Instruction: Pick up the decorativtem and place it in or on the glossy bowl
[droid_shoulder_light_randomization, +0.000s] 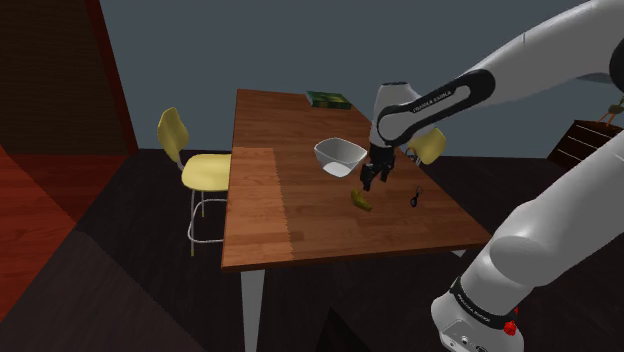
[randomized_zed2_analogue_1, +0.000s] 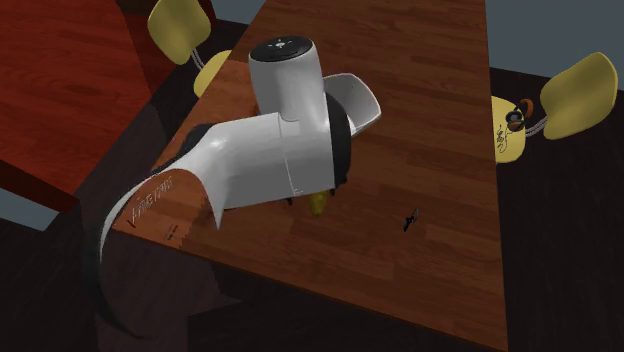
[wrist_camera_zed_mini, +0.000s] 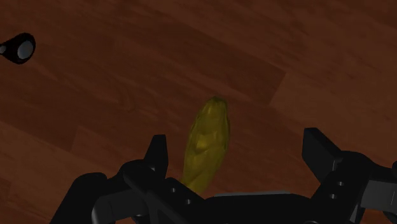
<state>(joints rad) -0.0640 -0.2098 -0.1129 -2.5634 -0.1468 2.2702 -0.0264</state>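
Observation:
A small yellow-green elongated decorative item lies on the wooden table, just in front of a glossy white bowl. My black gripper hangs a little above the item, open, holding nothing. In the wrist view the item lies on the wood between the spread fingers, nearer one of them, and the gripper does not touch it. In the second exterior view the arm hides most of the item and part of the bowl.
A small black object lies on the table to the shoulder view's right of the item. A green book sits at the far edge. Yellow chairs stand at both long sides.

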